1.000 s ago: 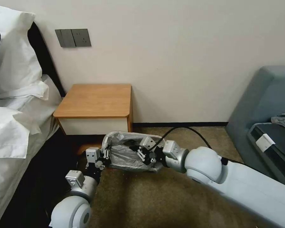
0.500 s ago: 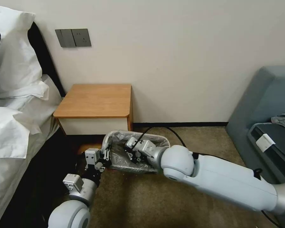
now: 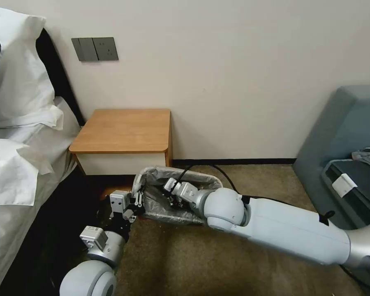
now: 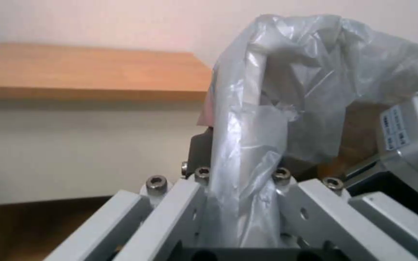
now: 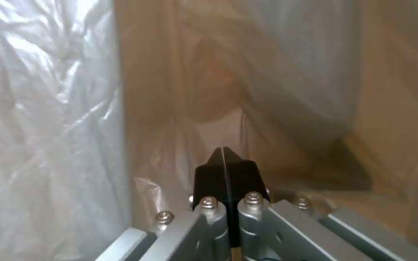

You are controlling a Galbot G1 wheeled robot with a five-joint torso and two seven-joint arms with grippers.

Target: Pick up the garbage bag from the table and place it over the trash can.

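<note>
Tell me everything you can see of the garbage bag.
The garbage bag is thin, wrinkly, translucent grey plastic. It lines the trash can, which stands on the carpet in front of the table, and its top is draped over the rim. The left tool is shut on the film at the bin's edge nearest the bed; a pinkish strip shows there in the left wrist view. The right tool, its fingers together, reaches down inside the bag.
</note>
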